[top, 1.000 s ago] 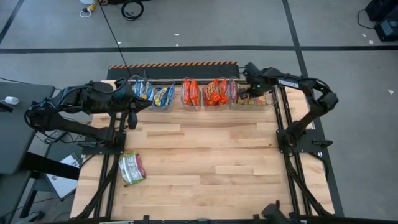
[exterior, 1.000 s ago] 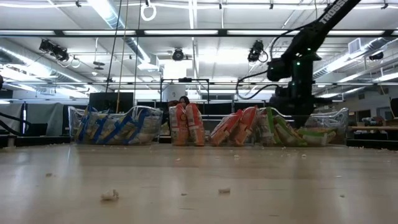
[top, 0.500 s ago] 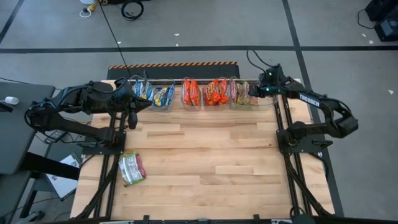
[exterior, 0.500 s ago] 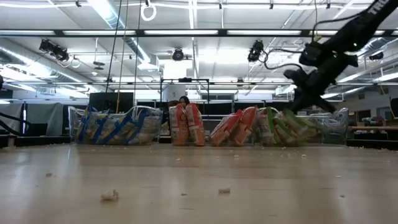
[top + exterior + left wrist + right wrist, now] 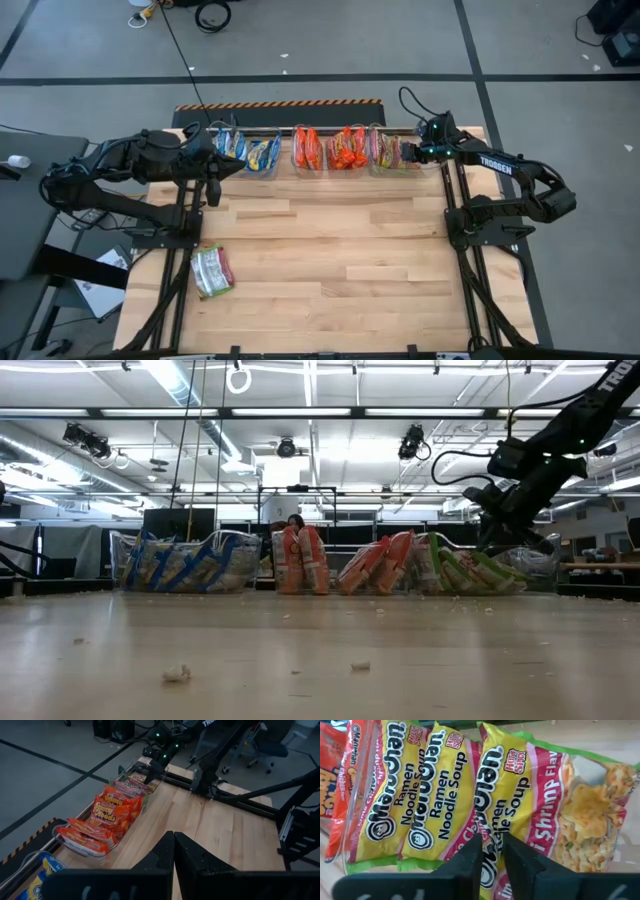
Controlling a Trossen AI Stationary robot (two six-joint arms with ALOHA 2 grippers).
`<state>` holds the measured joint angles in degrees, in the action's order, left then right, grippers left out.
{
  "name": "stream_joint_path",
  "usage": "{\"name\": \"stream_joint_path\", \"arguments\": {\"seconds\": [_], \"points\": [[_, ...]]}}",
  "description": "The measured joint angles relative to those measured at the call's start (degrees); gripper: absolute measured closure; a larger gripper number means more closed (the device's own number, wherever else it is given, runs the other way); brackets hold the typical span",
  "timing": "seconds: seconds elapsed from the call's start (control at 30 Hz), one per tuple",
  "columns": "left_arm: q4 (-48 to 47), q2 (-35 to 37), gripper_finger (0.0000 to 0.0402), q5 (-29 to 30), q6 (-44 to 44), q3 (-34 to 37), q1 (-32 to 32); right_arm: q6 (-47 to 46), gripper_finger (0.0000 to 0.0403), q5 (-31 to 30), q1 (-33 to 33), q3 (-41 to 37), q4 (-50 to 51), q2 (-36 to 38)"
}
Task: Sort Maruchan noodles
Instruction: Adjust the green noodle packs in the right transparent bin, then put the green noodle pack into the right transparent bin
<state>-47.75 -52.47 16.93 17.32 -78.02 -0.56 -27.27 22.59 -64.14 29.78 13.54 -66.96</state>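
Observation:
The Maruchan noodles stand sorted in clear bins along the far edge: blue-yellow packets, orange-red packets and yellow-green-pink packets. One more green-pink packet lies flat on the table near the left edge. My right gripper slants down over the right bin's yellow-green-pink packets, its fingers a narrow gap apart with nothing between them. My left gripper hangs shut and empty above the table's far left. My right gripper has its fingertips just in front of the nearest yellow-green-pink packet, slanting down from the table's right side. I cannot tell whether they touch it.
The bins stand in one row at the far edge. Both arms' black frames run along the table's left and right sides. Bare wood lies between them, with small crumbs near the front.
My right gripper has swung from pointing steeply down into the right bin to slanting over it, and its arm has drawn back toward the table's right edge.

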Motion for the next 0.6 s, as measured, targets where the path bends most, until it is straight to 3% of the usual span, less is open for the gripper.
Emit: {"name": "stream_joint_path", "arguments": {"seconds": [0.17, 0.33, 0.47, 0.6], "points": [[-2.2, 0.0, 0.0386, 0.0, 0.0, 0.0, 0.0, 2.0, 0.0300, -2.4, 0.0, 3.6, 4.9, 0.0], [-11.6, 0.0, 0.0386, -1.7, 3.3, 0.0, 0.0, 7.3, 0.0295, -7.7, 0.5, 11.9, 16.4, 0.0], [-21.3, 0.1, 0.0386, -8.5, 13.1, 0.9, -0.4, 10.6, 0.0295, -12.2, 4.0, 20.7, 25.4, 0.0], [-30.0, 0.1, 0.0386, -18.2, 28.0, 5.4, -4.1, 9.0, 0.0295, -15.9, 12.8, 27.7, 28.1, 1.7]]}}
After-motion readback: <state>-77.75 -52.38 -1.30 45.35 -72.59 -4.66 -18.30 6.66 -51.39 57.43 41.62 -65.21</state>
